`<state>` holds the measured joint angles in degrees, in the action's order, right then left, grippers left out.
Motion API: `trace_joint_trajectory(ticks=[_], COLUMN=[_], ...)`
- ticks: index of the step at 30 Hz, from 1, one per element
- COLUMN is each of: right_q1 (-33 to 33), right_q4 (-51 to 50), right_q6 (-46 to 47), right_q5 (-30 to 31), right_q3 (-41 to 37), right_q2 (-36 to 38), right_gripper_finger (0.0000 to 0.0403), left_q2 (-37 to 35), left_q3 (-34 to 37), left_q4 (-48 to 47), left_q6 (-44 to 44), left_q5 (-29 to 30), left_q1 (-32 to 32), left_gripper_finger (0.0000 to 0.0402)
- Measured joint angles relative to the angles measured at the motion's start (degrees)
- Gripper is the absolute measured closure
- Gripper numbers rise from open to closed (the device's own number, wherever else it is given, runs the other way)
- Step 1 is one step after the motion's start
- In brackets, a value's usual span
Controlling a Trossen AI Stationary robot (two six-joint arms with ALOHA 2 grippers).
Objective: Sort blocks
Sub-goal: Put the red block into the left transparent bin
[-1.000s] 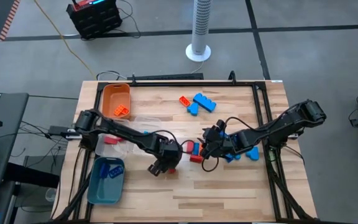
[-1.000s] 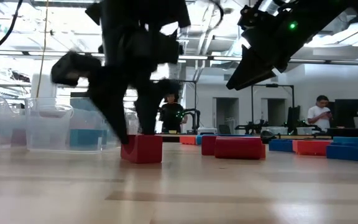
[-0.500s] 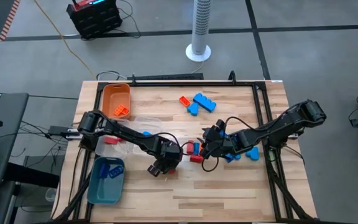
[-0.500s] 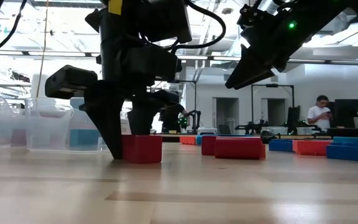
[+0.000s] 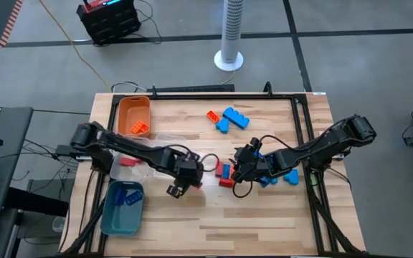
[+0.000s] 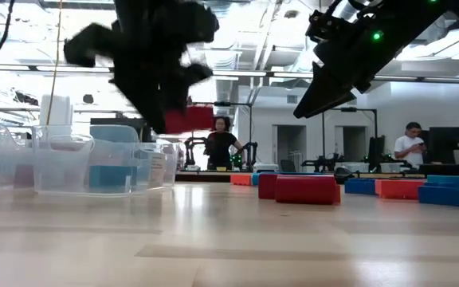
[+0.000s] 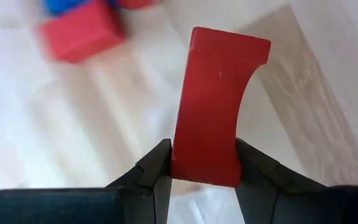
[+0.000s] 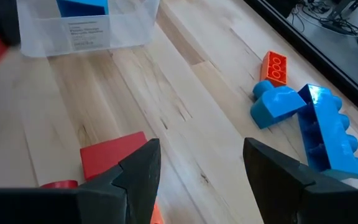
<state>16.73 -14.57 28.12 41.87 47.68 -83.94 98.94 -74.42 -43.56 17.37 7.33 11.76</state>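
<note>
Gripping a red block (image 7: pixel 215 106) between clenched fingers, my left gripper (image 7: pixel 204 177) holds it clear of the table (image 5: pixel 264 215) for sorting; right gripper (image 8: pixel 197 165) hovers released above the red pieces (image 8: pixel 114 158).

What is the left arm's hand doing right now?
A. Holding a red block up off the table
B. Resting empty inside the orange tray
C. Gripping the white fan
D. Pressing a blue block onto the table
A: the left hand clamps a red block, which the low view shows above the table.
</note>
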Motion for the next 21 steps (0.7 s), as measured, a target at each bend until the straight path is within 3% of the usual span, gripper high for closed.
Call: trace_joint_trajectory(ticks=[9, 21], right_q1=[0.0, 0.0], right_q4=[-0.3, 0.0], right_q6=[0.0, 0.0], right_q5=[0.1, 0.1], right_q3=[0.0, 0.0], right_q2=[0.0, 0.0], right_gripper_finger=[0.0164, 0.0164], left_q2=[-12.5, -30.5], left_q3=[0.9, 15.9], left_q4=[-19.5, -28.2], left_q6=[-16.9, -35.8], left_q5=[14.5, 15.6], left_q1=[-2.6, -3.1], left_gripper_finger=[0.0274, 0.027])
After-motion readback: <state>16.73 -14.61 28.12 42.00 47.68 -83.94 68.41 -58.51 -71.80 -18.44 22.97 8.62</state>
